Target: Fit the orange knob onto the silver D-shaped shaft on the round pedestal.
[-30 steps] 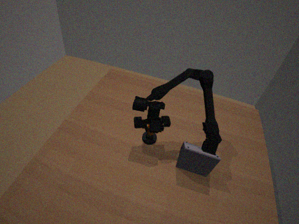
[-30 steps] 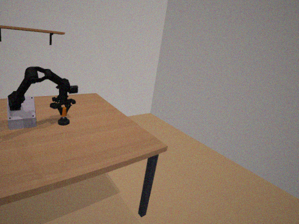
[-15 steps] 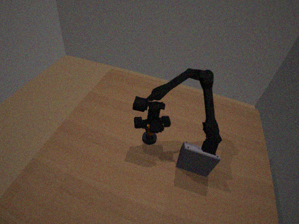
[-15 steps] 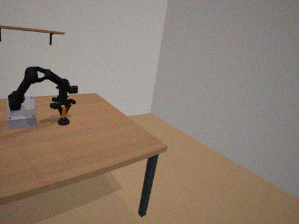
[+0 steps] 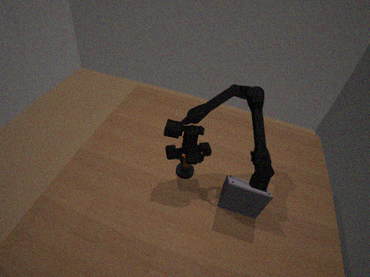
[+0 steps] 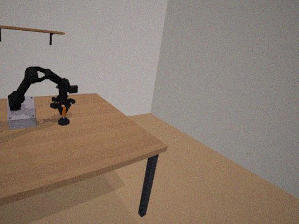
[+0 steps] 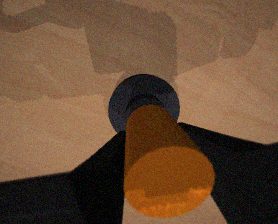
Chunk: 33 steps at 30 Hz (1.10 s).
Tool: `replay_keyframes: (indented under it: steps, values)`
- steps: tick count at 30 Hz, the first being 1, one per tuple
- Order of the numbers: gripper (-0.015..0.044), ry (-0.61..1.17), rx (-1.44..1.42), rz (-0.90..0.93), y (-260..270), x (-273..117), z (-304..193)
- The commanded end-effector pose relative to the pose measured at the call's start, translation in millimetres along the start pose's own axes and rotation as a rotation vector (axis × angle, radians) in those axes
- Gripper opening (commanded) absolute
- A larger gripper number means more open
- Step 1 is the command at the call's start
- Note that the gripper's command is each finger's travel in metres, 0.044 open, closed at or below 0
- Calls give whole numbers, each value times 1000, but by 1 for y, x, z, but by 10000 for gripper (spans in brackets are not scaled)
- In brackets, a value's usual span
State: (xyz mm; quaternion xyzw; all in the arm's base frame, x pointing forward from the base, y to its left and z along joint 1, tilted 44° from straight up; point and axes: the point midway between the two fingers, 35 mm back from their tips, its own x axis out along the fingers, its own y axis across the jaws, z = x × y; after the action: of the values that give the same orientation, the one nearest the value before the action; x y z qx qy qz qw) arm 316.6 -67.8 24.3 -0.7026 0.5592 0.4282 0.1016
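Wrist view: my claw (image 5: pixel 185 161) (image 6: pixel 64 109) (image 7: pixel 151 132), part-open, clamps the knob (image 5: pixel 185 160) (image 6: pixel 64 111) (image 7: pixel 167 177) above the pedestal (image 5: pixel 185 171) (image 6: pixel 63 121) (image 7: pixel 117 107). It's probably light, stiff, rather slippery; mid-side grip suits it.

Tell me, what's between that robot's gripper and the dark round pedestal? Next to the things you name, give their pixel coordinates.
The orange knob (image 5: pixel 184 163) (image 6: pixel 64 112) (image 7: pixel 167 175): the gripper (image 5: pixel 185 157) (image 6: pixel 64 108) (image 7: pixel 151 132) grips it above the dark round pedestal (image 5: pixel 185 173) (image 6: pixel 63 122) (image 7: pixel 145 84), as the exterior view shows.

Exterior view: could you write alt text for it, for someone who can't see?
A black robot arm's tool grips an upright orange knob directly above a dark round pedestal on a wooden table. The arm stands on a pale grey block; a wooden shelf hangs behind.
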Motion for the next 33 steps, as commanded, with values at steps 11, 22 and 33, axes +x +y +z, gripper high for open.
replay_keyframes:
  steps: [11,22,33]
  values:
    - [0,1,-155,-5,-3,0,-2]
    - [0,1,-155,-5,-1,1,-1]
    - [0,1,-156,-5,1,3,-1]
